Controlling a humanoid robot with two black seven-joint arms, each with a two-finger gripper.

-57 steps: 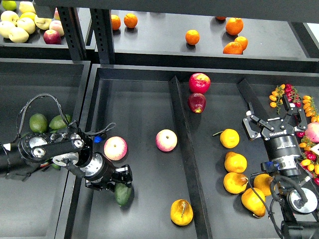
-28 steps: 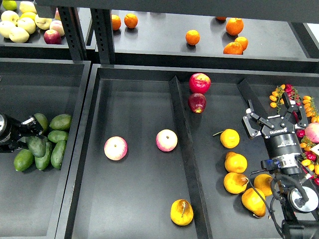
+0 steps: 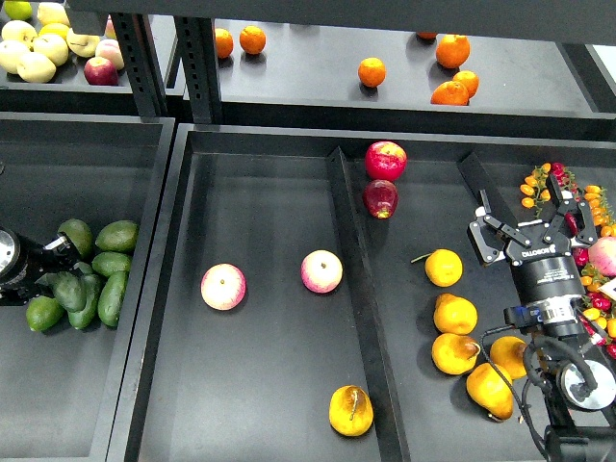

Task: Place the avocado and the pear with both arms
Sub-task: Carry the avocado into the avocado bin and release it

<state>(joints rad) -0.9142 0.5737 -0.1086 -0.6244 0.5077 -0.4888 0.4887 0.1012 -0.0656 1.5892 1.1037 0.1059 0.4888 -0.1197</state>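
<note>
A single head view looks forward and steeply down from above onto dark bins (image 3: 260,385), a shelf (image 3: 385,91) at the far edge, moderately close.

The big black metal-looking trays (image 3: 269,385) have a matt, smooth finish with barely any shine. The golden yellow-orange pear (image 3: 350,410) looks waxy and glossy with a brown scuffed patch. The dark dull-green oval avocado (image 3: 69,290) is matt. The right arm's black forked gripper (image 3: 531,223) looks like hard plastic over a silver metal-ringed wrist (image 3: 554,310).
</note>
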